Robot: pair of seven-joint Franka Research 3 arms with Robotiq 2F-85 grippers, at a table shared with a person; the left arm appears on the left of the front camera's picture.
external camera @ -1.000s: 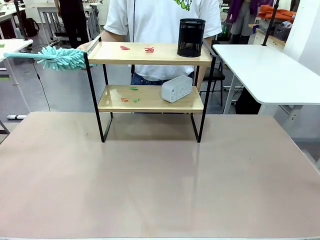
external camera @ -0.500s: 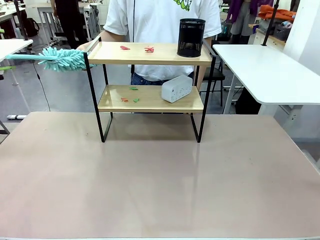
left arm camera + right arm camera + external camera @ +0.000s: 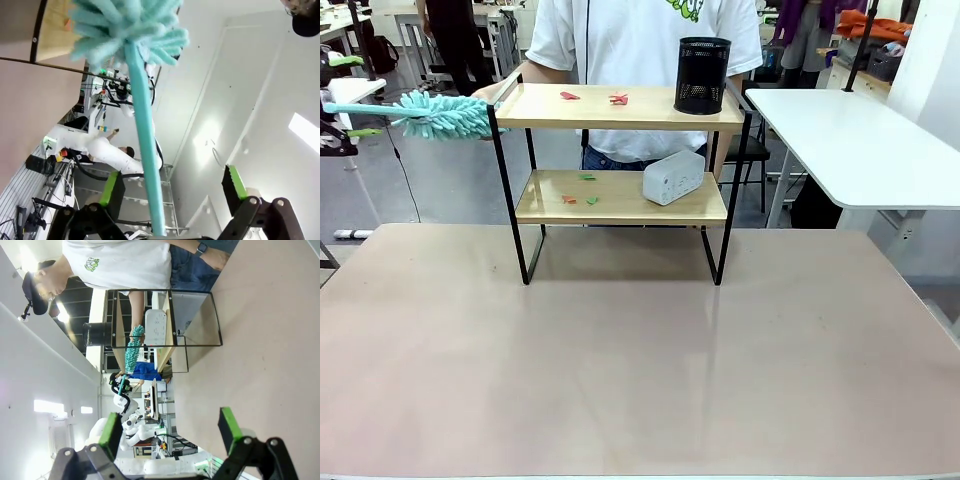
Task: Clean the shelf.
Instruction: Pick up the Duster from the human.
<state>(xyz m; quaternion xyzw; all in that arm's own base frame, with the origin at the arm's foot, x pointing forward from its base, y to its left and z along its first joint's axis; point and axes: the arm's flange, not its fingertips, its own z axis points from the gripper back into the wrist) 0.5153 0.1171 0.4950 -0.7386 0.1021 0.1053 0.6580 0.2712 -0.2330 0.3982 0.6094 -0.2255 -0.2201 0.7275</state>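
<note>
The shelf [image 3: 620, 108] stands at the table's far side, two wooden boards in a black frame, with red and green scraps [image 3: 618, 98] on both boards. A teal duster [image 3: 445, 115] hangs level left of the top board. A person's hand [image 3: 492, 93] is at its fluffy end. My left gripper [image 3: 358, 96] is open at the left edge, green pads above and below the duster's handle [image 3: 145, 150]. That handle runs between the open fingers [image 3: 111, 187], and no pad presses on it. My right gripper [image 3: 170, 432] is open and holds nothing, with the shelf [image 3: 165, 317] far ahead.
A black mesh cup [image 3: 704, 75] stands on the top board's right end. A white box [image 3: 673, 177] leans on the lower board. The person [image 3: 640, 40] stands behind the shelf. A white table [image 3: 860, 140] is at the right. The brown tabletop [image 3: 640, 360] lies bare in front.
My left gripper has come in from the left edge, its open pads now on either side of the duster's handle. The duster has shifted slightly. The shelf has not moved.
</note>
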